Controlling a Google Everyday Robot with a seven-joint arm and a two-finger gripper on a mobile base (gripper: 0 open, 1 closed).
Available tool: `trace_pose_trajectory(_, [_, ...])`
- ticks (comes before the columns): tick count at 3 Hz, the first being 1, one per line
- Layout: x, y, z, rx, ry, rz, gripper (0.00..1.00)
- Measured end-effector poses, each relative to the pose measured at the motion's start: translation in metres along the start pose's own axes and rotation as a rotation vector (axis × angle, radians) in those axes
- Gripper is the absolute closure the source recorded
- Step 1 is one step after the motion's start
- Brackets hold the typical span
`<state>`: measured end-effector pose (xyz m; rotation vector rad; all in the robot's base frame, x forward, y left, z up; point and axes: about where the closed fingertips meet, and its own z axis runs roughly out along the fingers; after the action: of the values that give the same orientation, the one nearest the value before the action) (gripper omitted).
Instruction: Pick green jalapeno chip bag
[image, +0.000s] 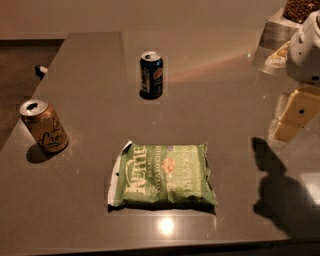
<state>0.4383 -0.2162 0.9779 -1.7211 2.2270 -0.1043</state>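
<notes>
The green jalapeno chip bag (165, 176) lies flat on the grey table (90, 100), near the front edge at the middle. It is light green with white "Kettle" lettering and a white seam at its left end. My gripper (294, 117) hangs above the table at the right edge of the view, to the right of the bag and a little farther back, well apart from it. The white arm (307, 50) rises above it at the top right. The gripper holds nothing that I can see.
A dark blue soda can (151, 74) stands upright behind the bag. A tan can (44, 125) stands at the left, near the table's left edge. A metal container (280, 27) sits at the back right. The arm's shadow (280, 195) falls at the front right.
</notes>
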Motion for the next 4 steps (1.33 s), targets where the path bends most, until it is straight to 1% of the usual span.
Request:
trace_pose_trajectory(1, [-0.001, 0.0, 0.0, 0.002, -0.003, -0.001, 0.0])
trace_pose_trajectory(2, [-0.006, 0.011, 0.011, -0.03, -0.042, -0.008, 0.0])
trace_pose_trajectory(3, [-0.021, 0.03, 0.029, -0.089, -0.119, -0.008, 0.0])
trace_pose_trajectory(4, [-0.044, 0.052, 0.048, -0.158, -0.194, -0.034, 0.0])
